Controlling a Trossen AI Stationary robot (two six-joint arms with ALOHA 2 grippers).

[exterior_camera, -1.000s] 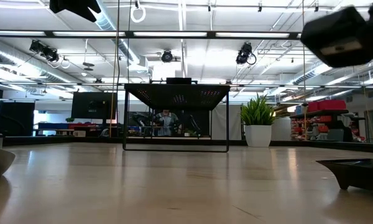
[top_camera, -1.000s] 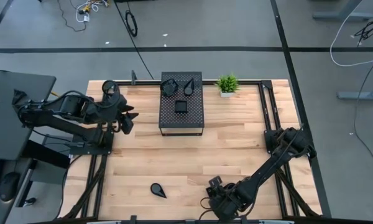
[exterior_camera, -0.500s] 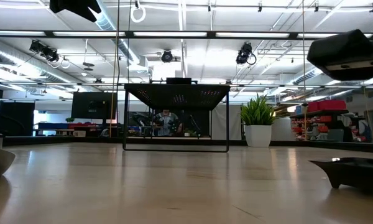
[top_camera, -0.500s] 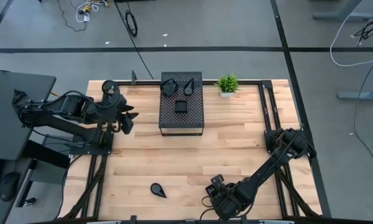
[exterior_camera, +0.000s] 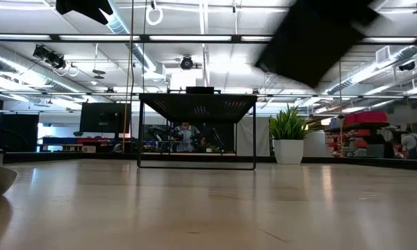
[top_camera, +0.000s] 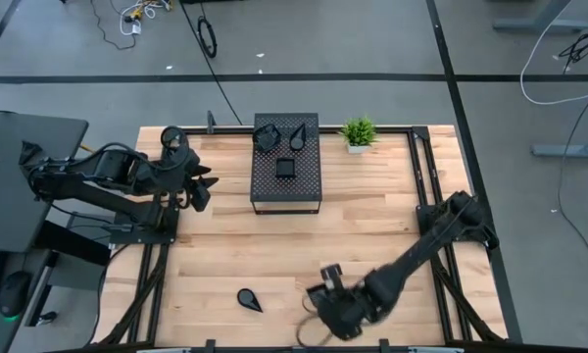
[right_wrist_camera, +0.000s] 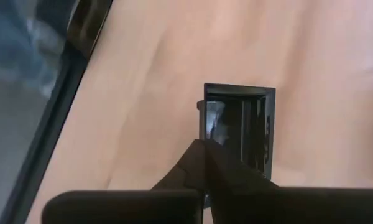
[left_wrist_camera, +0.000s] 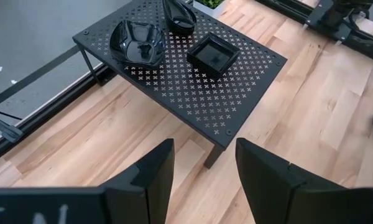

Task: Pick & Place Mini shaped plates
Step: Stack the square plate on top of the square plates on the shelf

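Left arm waits at the table's left edge beside the box. Left gripper (left_wrist_camera: 199, 180) has its two dark fingers spread wide, nothing between them, aimed toward the box top.

Near the front edge, left of centre: one glossy black teardrop-shaped mini plate (top_camera: 248, 299) lies alone on the pale wooden table (top_camera: 372, 230), well apart from both grippers.

Centre back: the large black perforated metal box (top_camera: 286, 186) stands on thin legs. Three small dishes rest on its top: a glossy black rounded-leaf dish (left_wrist_camera: 137, 43), a glossy black teardrop dish (left_wrist_camera: 179, 17) and a glossy black square dish (left_wrist_camera: 212, 54). Just right of the box, a small green potted plant in a white pot (top_camera: 358, 132).

Front, right of centre: right gripper (top_camera: 335, 304) is low near the table's front edge. Its fingers (right_wrist_camera: 202, 165) are pressed together on the rim of a glossy black square mini plate (right_wrist_camera: 239, 130), which hangs tilted off the wood in the wrist view. In the low view a dark blurred mass sits high in frame, likely this gripper with its load.

Handling judgement: the plate looks rigid, light and slick, probably ceramic or hard plastic, so chip-prone if dropped. A shallow dish offers little except the raised rim wall; a pinch across one side wall, as here, seems the sensible hold, though a glossy edge could pivot or slip under a quick swing.
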